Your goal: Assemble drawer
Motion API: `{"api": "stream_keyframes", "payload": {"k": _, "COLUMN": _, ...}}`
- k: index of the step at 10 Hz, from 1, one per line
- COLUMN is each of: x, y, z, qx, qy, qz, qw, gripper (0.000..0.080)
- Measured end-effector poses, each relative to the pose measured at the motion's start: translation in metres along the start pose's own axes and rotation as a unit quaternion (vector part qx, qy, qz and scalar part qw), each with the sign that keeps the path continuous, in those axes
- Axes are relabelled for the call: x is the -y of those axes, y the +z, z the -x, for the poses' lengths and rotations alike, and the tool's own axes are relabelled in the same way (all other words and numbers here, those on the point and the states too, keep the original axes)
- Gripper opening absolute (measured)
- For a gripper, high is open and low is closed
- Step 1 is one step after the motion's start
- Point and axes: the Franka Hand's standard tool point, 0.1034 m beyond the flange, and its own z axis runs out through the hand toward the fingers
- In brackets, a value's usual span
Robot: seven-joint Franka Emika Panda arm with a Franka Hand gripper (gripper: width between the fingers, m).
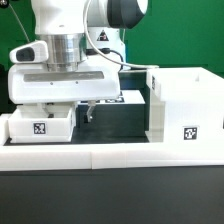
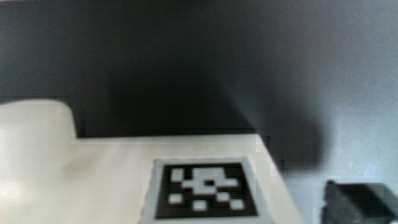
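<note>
**Exterior view.** We see the pincer [image 1: 87,112] hanging low over the dark counter [image 1: 118,120]. It is over a small tray [image 1: 40,125] at the exterior view's left, with the large box housing [image 1: 185,100] at the exterior view's right. Both parts stand behind the long low border wall [image 1: 100,152], and each shows a square tag.

**Wrist view.** A white tagged surface [image 2: 205,190] lies close below, and we cannot tell which part it is. One dark finger [image 2: 365,198] shows at the edge. We cannot tell whether the pincer is spread or pressed together.
</note>
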Motion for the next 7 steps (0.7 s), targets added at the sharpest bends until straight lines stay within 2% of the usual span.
{"api": "stream_keyframes", "payload": {"k": 2, "x": 0.0000, "y": 0.0000, "z": 0.0000, "qx": 0.000, "qy": 0.000, "qz": 0.000, "qw": 1.000, "gripper": 0.0245}}
{"api": "stream_keyframes", "payload": {"k": 3, "x": -0.0001, "y": 0.0000, "z": 0.0000, "qx": 0.000, "qy": 0.000, "qz": 0.000, "qw": 1.000, "gripper": 0.0245}}
{"api": "stream_keyframes", "payload": {"k": 4, "x": -0.0001, "y": 0.0000, "z": 0.0000, "qx": 0.000, "qy": 0.000, "qz": 0.000, "qw": 1.000, "gripper": 0.0107}}
{"api": "stream_keyframes", "payload": {"k": 5, "x": -0.0001, "y": -0.0001, "z": -0.0001, "qx": 0.000, "qy": 0.000, "qz": 0.000, "qw": 1.000, "gripper": 0.0041}}
{"api": "stream_keyframes", "payload": {"k": 7, "x": -0.0002, "y": -0.0001, "z": -0.0001, "qx": 0.000, "qy": 0.000, "qz": 0.000, "qw": 1.000, "gripper": 0.0041}}
